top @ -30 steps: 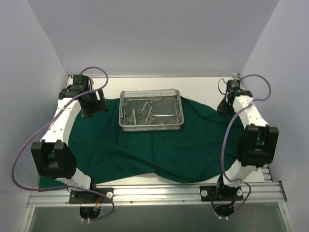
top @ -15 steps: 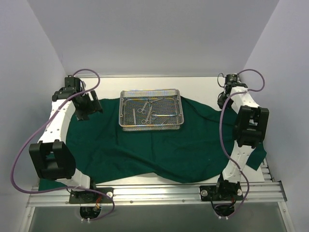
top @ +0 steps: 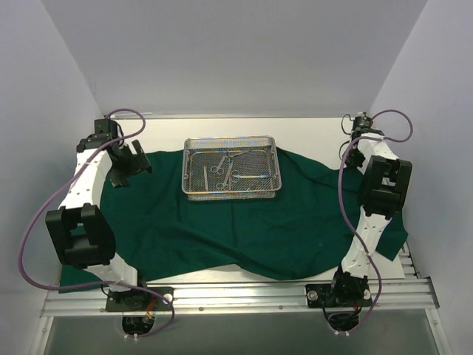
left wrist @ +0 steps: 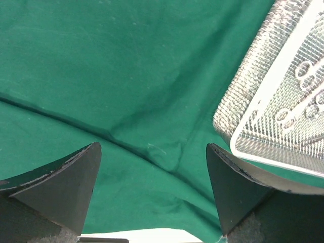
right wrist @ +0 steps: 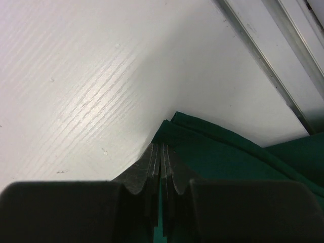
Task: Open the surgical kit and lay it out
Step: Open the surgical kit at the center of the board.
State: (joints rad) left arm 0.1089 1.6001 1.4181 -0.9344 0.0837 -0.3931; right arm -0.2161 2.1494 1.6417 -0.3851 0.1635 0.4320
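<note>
- Left gripper [left wrist: 153, 147]: jaws wide apart and holding nothing. It hangs just above the cloth [left wrist: 101, 61], which fills the gap between its fingers [left wrist: 66, 182].
- Right gripper [right wrist: 161, 148]: jaws pressed together. A folded corner of the cloth rises to a peak at its tips, and a green strip shows between the fingers, so it appears to pinch that corner.
- Cloth: under the left gripper it lies open, with one long crease and a small pucker. Beyond the right gripper's tips, bare table [right wrist: 76, 76] shows ahead and to the left, and more green folds lie to its right.
- Tray [left wrist: 268, 96]: just ahead of the left gripper, on its right-finger side, resting on the cloth with one rounded corner nearest the gripper. It lies well apart from the right gripper, which is out at the cloth's far right edge.
- Instruments [top: 225, 166]: several ring-handled pieces lie together inside the tray. None is on the cloth beside it.
- Done, as judged: the wrap is opened and spread across the table, and the tray stands uncovered on it.
- Left, as judged: the right corner needs drawing flat and releasing, and the folds near the front edge need smoothing. The instruments must then be lifted out one at a time and set in a row on the cloth. That last part has not begun.
</note>
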